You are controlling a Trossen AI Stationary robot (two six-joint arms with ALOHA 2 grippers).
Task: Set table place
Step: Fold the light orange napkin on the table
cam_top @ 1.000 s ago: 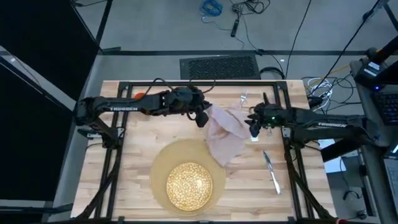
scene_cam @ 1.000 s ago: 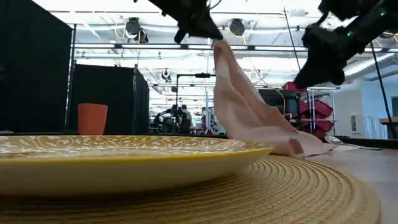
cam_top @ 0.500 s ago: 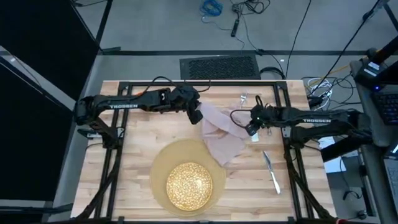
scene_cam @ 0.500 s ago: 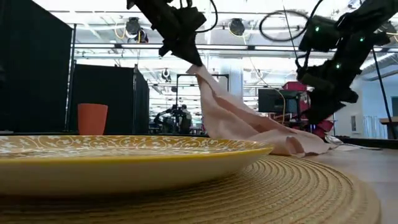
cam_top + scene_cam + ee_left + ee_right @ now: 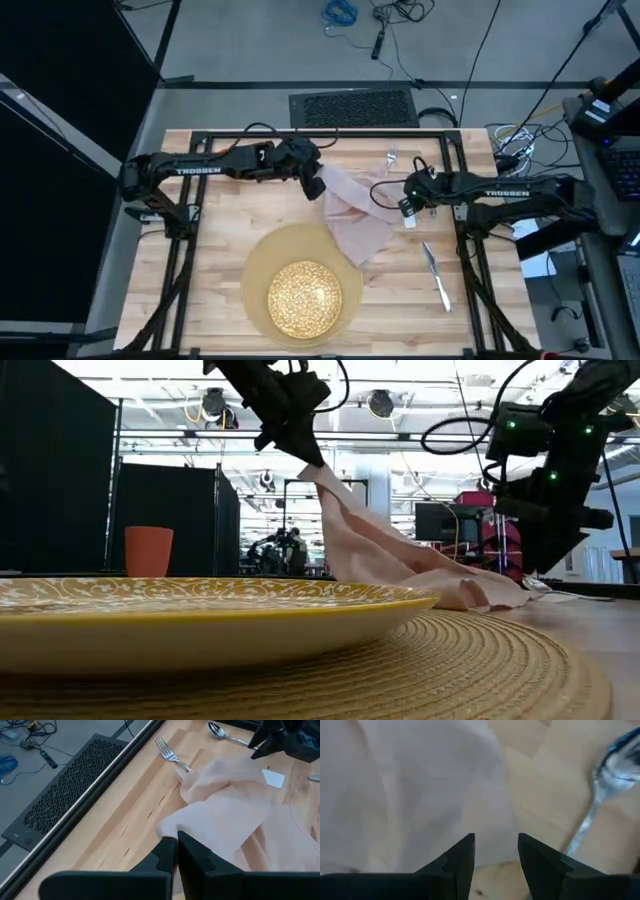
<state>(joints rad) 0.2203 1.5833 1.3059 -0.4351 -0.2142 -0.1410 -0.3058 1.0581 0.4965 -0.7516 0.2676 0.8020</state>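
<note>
Left gripper (image 5: 316,187) pinching crumpled pinkish napkin (image 5: 358,215) corner aloft, right gripper (image 5: 404,207) parted.

Bright ceiling lamps (image 5: 381,403) are glaring white across the top of the low view, turning the arms there into dark silhouettes, while the near rim of the plate (image 5: 200,622) and the woven mat (image 5: 480,670) are sitting soft and out of focus. From above, even light is falling on the table (image 5: 230,230) and throwing only faint shadows, with the black curtain (image 5: 60,150) staying unlit. In the right wrist view the spoon (image 5: 600,800) is blurring and the napkin (image 5: 410,790) is washing out pale.
</note>
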